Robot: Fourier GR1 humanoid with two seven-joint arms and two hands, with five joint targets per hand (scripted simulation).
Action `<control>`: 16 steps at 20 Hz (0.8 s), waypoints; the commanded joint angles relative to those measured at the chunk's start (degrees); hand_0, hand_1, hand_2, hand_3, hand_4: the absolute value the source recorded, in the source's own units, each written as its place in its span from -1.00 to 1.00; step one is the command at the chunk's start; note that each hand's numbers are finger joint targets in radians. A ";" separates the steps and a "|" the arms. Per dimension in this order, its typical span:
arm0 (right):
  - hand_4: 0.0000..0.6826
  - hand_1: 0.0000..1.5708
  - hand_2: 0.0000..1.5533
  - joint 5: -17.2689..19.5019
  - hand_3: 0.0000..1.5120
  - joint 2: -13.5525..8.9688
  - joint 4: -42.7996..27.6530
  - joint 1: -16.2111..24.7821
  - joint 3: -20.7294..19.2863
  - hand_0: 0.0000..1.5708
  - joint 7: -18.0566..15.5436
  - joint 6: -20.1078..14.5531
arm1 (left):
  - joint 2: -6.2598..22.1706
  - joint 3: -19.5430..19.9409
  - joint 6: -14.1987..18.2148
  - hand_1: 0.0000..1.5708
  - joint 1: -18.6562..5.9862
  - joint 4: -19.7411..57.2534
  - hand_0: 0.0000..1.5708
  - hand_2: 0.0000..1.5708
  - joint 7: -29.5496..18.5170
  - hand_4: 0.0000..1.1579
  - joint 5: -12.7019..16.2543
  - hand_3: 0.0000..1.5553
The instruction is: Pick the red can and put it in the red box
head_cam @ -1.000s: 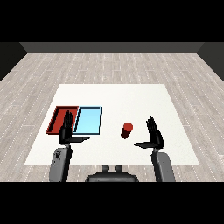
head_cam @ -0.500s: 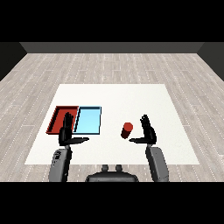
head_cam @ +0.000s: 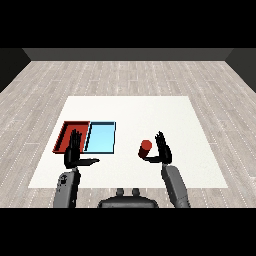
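One upright red can [head_cam: 145,148]; plain, unlabelled.

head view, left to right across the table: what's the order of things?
red tray → left hand → light blue tray → red can → right hand. The left hand overlaps the red tray's near right part, so those two sit close in the order.

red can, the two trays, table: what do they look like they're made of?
Red can: plain matte red cylinder, no label; metal or plastic, can't tell. Red tray and light blue tray: flat uniform colour, thin raised rims, probably plastic. Table: matte white, no grain or gloss; laminate or painted, unclear.
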 commanded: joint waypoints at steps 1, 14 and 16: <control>-1.00 -1.00 -1.00 -2.06 -1.00 0.06 6.03 -5.23 -1.31 -1.00 -1.35 1.19 | -1.21 -1.22 0.15 -1.00 -0.65 2.53 -1.00 -1.00 -2.35 -1.00 -1.07 -1.00; -1.00 -1.00 -1.00 -6.74 -1.00 0.06 1.05 -1.67 8.68 -1.00 0.61 -7.49 | -0.48 -1.15 0.36 -1.00 3.49 -4.85 -1.00 -1.00 1.37 -1.00 -0.30 -1.00; -1.00 -1.00 -1.00 -4.87 -1.00 0.06 10.83 -3.48 5.12 -1.00 -6.74 -3.87 | 1.41 0.99 -0.05 -1.00 -1.97 -4.15 -1.00 -1.00 5.38 -1.00 1.67 -1.00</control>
